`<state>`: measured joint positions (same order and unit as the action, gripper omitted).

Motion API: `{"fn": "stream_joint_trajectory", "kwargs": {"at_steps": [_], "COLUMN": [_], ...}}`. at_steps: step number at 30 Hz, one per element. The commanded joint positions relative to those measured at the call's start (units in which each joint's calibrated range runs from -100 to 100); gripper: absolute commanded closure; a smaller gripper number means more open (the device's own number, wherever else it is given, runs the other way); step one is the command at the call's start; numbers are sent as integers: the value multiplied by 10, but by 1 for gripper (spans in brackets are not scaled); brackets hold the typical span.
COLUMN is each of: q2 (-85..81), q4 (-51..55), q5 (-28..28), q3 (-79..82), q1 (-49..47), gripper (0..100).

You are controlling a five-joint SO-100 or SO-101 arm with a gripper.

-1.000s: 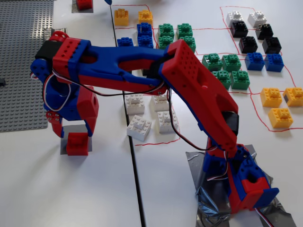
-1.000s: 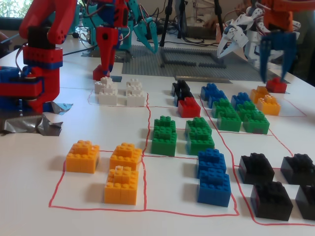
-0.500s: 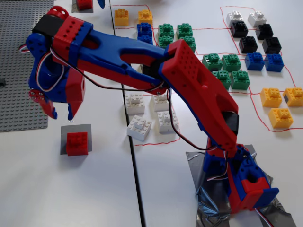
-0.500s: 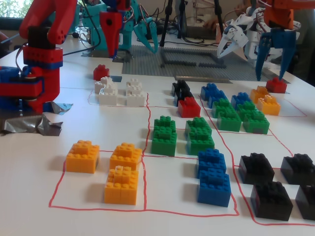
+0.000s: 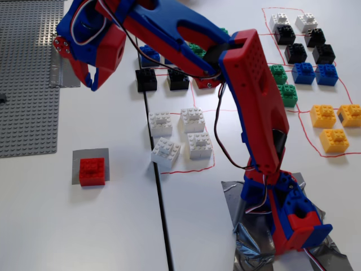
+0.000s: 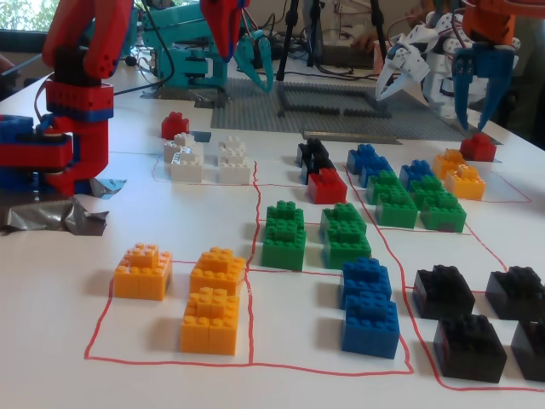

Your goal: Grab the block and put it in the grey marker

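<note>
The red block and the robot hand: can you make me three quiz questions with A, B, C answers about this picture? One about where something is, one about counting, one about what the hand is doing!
1. Where is the red block?
A. On the grey marker
B. On the big grey studded plate
C. Inside the red outline with the white bricks

2. How many white bricks lie in the red outline nearest the arm's base, in the fixed view from above?
A. Two
B. Four
C. Six

3. What is the hand doing?
A. Squeezing the red block
B. Holding a green brick
C. Holding nothing, raised clear of the block

Answers: 1 A, the block sits on the flat grey square. 2 B, four white bricks show there. 3 C, nothing is between its fingers.
</note>
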<state>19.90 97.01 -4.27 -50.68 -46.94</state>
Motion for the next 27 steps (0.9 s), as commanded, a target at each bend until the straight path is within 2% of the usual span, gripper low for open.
{"fn": "stream_joint_trajectory", "kwargs": {"at_steps": [1, 16, 27], "q2": [-98, -274, -404], "q4": [-2, -45, -108], "q5": [6, 4, -24], "q3": [16, 213, 432], "q1": [35, 196, 366], "gripper": [100, 100, 100]}}
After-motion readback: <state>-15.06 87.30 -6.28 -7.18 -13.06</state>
